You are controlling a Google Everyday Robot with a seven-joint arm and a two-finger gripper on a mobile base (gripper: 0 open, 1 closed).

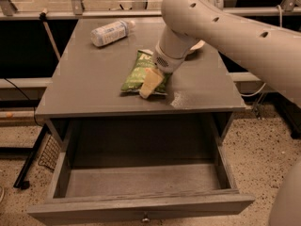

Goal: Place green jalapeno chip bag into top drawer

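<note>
The green jalapeno chip bag (pixel 135 72) lies flat on the grey table top (pixel 84 86), near its front middle. My gripper (pixel 150 83) comes down from the big cream arm at the right and rests on the bag's right side, covering that part of it. The top drawer (pixel 141 205) is pulled wide open below the table top. Its inside is bare and its small round knob (pixel 146 217) shows at the bottom edge of the camera view.
A white-labelled plastic bottle (pixel 110 32) lies on its side at the back left of the table top. A pale patch (pixel 178 98) marks the top near its front edge. Dark rails and a black stand leg (pixel 29 159) are at the left, over speckled floor.
</note>
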